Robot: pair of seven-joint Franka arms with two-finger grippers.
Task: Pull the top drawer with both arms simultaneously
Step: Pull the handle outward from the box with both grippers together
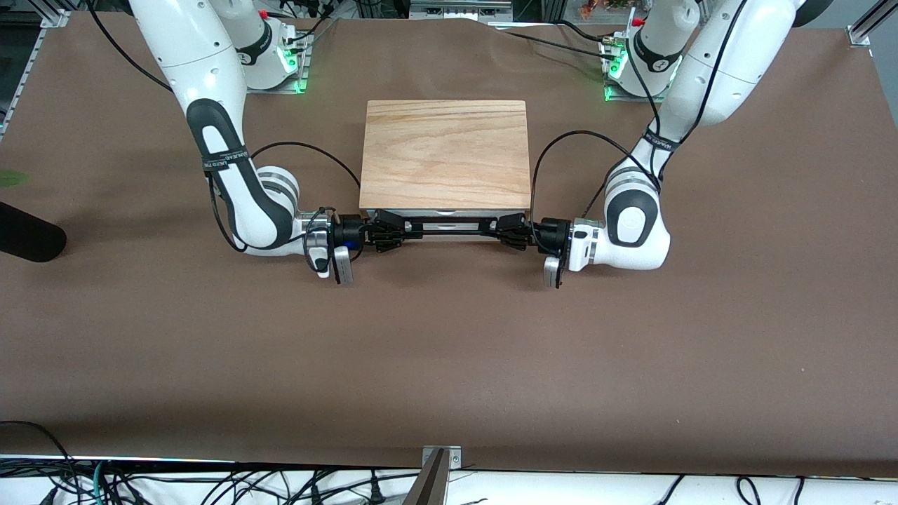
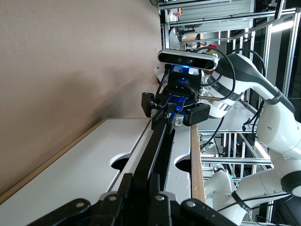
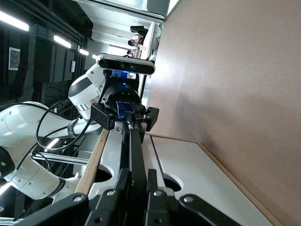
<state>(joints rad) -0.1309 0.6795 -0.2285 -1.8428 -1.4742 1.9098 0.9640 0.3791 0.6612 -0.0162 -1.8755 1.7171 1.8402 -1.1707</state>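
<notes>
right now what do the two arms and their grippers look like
Both arms are glossy white with black joint bands and loose black cables. The right arm wears a black strap with white lettering. The left gripper and right gripper are small black two-finger units beside grey wrist cameras.

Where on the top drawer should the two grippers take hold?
On the thin black bar handle across the top drawer front, one gripper at each end, coming in sideways: left gripper and right gripper already sit there, shut on it.
</notes>
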